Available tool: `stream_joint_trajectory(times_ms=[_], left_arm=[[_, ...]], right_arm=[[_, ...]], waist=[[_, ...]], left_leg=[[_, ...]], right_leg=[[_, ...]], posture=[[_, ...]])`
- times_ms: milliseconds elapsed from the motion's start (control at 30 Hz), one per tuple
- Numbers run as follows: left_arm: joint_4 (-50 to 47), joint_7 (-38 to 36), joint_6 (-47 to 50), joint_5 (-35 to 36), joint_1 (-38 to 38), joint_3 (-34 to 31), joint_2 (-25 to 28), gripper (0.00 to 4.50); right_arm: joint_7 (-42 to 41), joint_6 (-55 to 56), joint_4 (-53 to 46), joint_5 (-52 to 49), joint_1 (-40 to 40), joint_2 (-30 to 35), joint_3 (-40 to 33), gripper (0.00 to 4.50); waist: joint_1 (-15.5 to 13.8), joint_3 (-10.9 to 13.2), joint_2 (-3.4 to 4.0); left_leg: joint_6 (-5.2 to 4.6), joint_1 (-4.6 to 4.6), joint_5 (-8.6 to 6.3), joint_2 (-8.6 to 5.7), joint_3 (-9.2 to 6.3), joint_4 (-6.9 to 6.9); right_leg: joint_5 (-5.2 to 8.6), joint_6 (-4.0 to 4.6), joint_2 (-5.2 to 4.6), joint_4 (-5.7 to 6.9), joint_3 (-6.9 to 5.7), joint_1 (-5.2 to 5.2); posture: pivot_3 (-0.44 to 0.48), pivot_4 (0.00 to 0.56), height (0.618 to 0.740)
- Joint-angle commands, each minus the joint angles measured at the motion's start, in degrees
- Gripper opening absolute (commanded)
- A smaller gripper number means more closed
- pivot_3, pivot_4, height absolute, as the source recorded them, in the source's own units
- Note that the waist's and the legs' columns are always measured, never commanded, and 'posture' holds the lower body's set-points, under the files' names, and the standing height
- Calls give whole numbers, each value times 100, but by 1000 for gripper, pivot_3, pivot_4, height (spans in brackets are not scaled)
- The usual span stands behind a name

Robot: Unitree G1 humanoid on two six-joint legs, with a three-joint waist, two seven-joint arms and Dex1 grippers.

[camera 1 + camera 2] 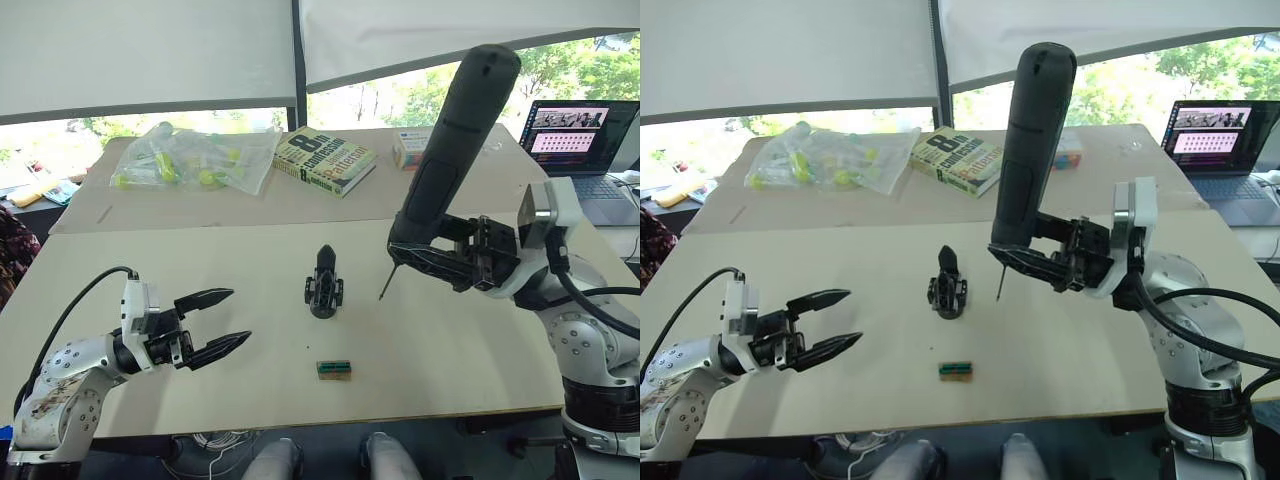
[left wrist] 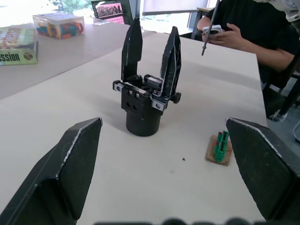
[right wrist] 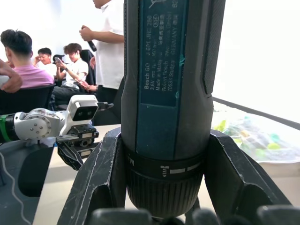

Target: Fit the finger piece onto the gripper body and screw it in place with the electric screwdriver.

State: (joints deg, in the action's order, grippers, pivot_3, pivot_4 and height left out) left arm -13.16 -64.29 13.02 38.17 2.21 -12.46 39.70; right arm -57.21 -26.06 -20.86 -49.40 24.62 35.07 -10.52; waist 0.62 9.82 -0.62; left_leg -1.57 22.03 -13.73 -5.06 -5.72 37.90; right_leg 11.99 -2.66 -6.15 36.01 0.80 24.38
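The gripper body [image 1: 323, 285] stands upright mid-table on its round dark base [image 2: 143, 123]. Two pointed black fingers rise side by side from it; I cannot tell which of them is the finger piece. My right gripper [image 1: 432, 256] is shut on the electric screwdriver [image 1: 455, 150], a thick black cylinder held tilted with its rounded end up. Its thin bit [image 1: 386, 283] points down just right of the gripper body, a short gap away and above the table. My left gripper [image 1: 222, 322] is open, low over the table, left of the body and aimed at it.
A small green-and-brown block [image 1: 334, 369] lies in front of the body. On the far table are a book [image 1: 323, 160], a plastic bag of small items [image 1: 195, 158] and a small box [image 1: 410, 148]. A laptop [image 1: 585, 140] sits far right. A seated person [image 2: 243, 33] is to the right of the table.
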Motion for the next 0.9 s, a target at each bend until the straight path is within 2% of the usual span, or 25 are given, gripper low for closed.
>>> stream_joint_trajectory(times_ms=[33, 333, 633, 900], left_arm=[[-19, 386, -32, -476, -297, 461, -262, 4454], [771, 1344, -306, -2007, -1036, 1621, -1067, 4454], [1649, 1709, -515, -2522, -1719, 2183, -1900, 4454], [2333, 1840, -679, -2861, -2173, 2345, -2227, 4454]], right_arm=[[14, -92, -274, -392, 307, 81, -185, 1924], [19, -171, -379, -413, 403, 7, -42, 1924], [-13, -200, -428, -418, 381, 3, -4, 1924], [-12, -221, -453, -406, 391, -30, 32, 1924]], waist=[[-16, 1, -2], [-74, 4, -14], [-114, 5, -16], [-127, 5, -16]], left_leg=[[0, 0, 0, 0, 1, 0], [-2, 6, -1, -2, 1, 0], [-2, 7, -1, -4, 1, 0], [-2, 5, 0, -5, 1, 0]], right_leg=[[0, 0, 0, -1, 1, -1], [-1, 0, 0, -4, 0, 3], [-1, -1, 0, -4, -2, 3], [-1, -1, 0, -3, -2, -1]], posture=[[0, 150, 740], [0, 150, 740], [0, 150, 740], [0, 150, 740]])
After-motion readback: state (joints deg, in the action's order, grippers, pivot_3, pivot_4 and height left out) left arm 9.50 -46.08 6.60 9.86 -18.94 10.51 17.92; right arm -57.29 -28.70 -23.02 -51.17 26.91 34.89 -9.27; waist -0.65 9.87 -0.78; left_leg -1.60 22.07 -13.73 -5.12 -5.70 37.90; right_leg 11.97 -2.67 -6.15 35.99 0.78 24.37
